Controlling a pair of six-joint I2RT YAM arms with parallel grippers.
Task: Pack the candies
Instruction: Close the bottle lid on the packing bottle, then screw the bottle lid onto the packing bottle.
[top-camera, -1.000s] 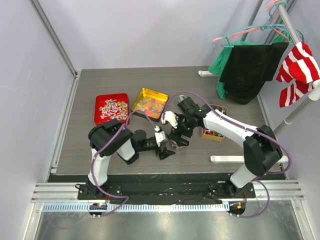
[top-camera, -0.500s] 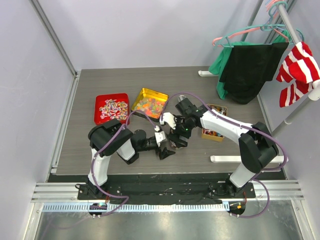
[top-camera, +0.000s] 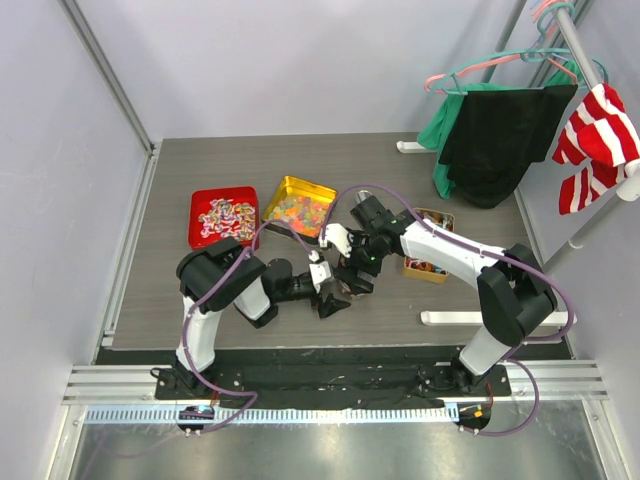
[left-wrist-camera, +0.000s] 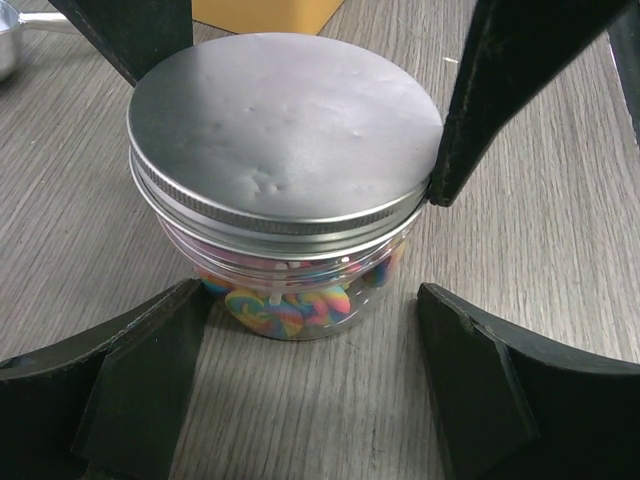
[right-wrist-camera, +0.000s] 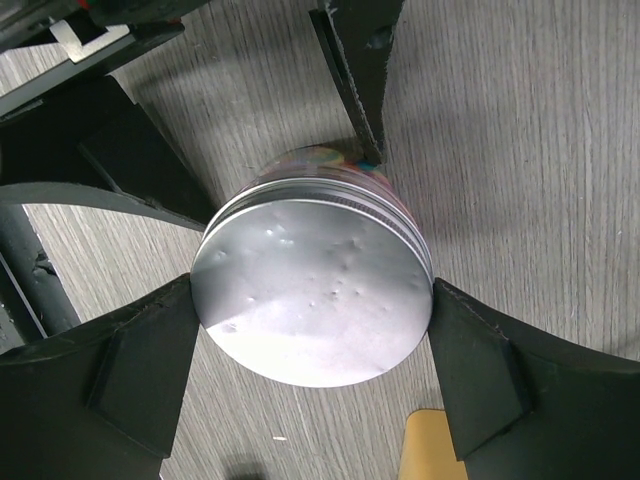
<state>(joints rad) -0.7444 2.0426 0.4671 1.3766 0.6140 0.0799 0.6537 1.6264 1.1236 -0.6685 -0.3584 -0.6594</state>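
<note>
A grey, wood-grained tabletop (top-camera: 480, 165) lies under the jaws and spreads out on every side of them. Well beyond the jaws stands a plain, pale lilac-grey back wall (top-camera: 300, 60). A like side wall (top-camera: 50, 200) is far to their left, and a slanting metal post (top-camera: 110, 75) runs down the corner between the two.

Right of the jaws and past them stands a clothes rack (top-camera: 578, 40) on white feet (top-camera: 480, 318). It carries coloured hangers (top-camera: 500, 68), a black garment (top-camera: 495, 140), a green one (top-camera: 435, 130) and a red-and-white striped cloth (top-camera: 595, 145).

On the near side of the jaws, a black strip (top-camera: 330, 358) and an aluminium rail (top-camera: 330, 383) edge the table. The light is soft and even, with faint shadows.
</note>
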